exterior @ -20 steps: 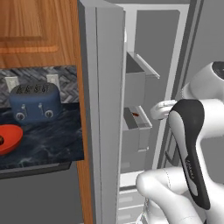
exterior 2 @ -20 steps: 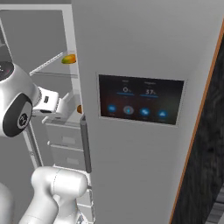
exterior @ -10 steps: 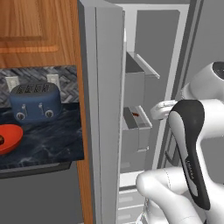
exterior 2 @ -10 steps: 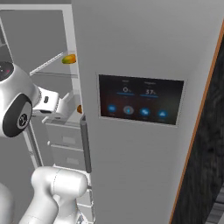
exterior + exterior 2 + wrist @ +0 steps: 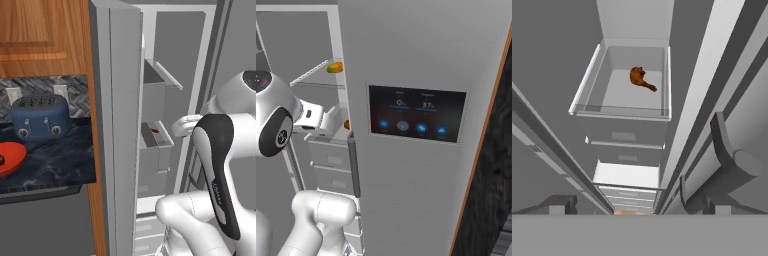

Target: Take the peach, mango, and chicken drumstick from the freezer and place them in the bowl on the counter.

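The chicken drumstick (image 5: pixel 641 78) lies reddish-brown in an open clear-fronted drawer (image 5: pixel 624 112) of the freezer (image 5: pixel 175 55); it also peeks over the drawer rim as the drumstick (image 5: pixel 155 131). My gripper (image 5: pixel 637 207) hovers above and in front of that drawer, open, with nothing between its fingertips (image 5: pixel 559 204). The mango (image 5: pixel 334 67) rests on an upper clear shelf. A sliver of the drumstick (image 5: pixel 346 124) shows behind the door edge, just past my hand. The red-orange bowl (image 5: pixel 9 158) sits on the dark counter (image 5: pixel 55 165) to the left.
The freezer's long grey door (image 5: pixel 120 130) stands open between the counter and the compartment. A blue toaster (image 5: pixel 40 117) stands behind the bowl. The wider grey door with a screen (image 5: pixel 416 115) closes off the right side. More shut grey drawers (image 5: pixel 627 145) lie below.
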